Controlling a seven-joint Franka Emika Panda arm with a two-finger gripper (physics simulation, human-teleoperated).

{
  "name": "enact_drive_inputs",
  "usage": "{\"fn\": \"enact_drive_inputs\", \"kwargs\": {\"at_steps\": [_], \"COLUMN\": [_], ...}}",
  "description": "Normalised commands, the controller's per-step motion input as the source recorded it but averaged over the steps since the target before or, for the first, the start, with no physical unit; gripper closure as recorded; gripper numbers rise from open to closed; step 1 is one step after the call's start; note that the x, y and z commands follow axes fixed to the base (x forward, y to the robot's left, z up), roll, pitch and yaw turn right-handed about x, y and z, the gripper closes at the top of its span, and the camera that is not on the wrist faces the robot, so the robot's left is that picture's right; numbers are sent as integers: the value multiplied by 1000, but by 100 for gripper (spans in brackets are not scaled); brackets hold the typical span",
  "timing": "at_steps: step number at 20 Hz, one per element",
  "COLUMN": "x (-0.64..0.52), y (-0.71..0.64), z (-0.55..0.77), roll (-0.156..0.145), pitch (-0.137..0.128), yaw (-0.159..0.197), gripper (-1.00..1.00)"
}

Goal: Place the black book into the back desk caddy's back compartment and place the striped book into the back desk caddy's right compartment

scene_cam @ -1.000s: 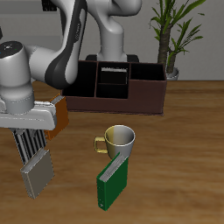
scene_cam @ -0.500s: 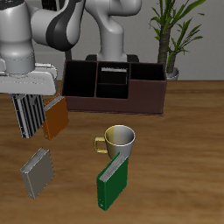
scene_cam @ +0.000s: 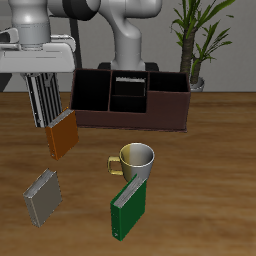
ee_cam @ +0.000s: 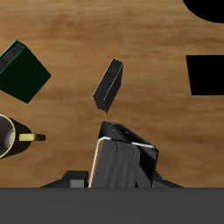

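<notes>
Exterior view:
- Gripper (scene_cam: 42,80) is clamped on the striped book (scene_cam: 42,102). The book hangs upright from the jaws, gripped near its upper edge and well clear of the table (scene_cam: 200,180).
- It hangs above the orange book (scene_cam: 63,133), near 1 end of the caddy (scene_cam: 130,112) and forward of it.
- Black book (scene_cam: 130,77): a pale strip shows in the rear middle slot. I judge this to be its page edges, so step 1 looks done. The cover itself is too dark to confirm.
- Right compartment (scene_cam: 168,95) sits at the caddy's far end from the gripper and shows nothing inside.
- Grey book (scene_cam: 42,197), green book (scene_cam: 128,208) and mug (scene_cam: 135,158) all lie nearer the front edge, away from a straight run along the caddy.

Wrist view:
- You see the held book edge-on between the fingers. It looks roughly centred, with a visible skew.
- A dark, thin book lies on the wood beyond it, probably the grey 1.

Handling judgement:
- The book is a stiff, light hardcover, so it will not flex. Its smooth cover can still pivot in a 2-finger pinch.
- Your hold is high on the book, so the lower part may swing if you move sideways fast.
- Travel slowly and keep the bottom edge above the caddy wall. Lower it vertically into the wide section before you let go.
</notes>
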Motion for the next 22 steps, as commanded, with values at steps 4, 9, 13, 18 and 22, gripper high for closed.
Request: {"fn": "enact_drive_inputs", "kwargs": {"at_steps": [4, 9, 13, 18, 22], "x": [-342, -252, -418, -426, -459], "y": [256, 190, 437, 443, 557], "z": [323, 171, 109, 64, 69], "roll": [20, 3, 64, 39, 22], "pitch": [-52, -29, -20, -16, -18], "yaw": [45, 19, 29, 31, 25], "gripper": [100, 100, 100, 100, 100]}}
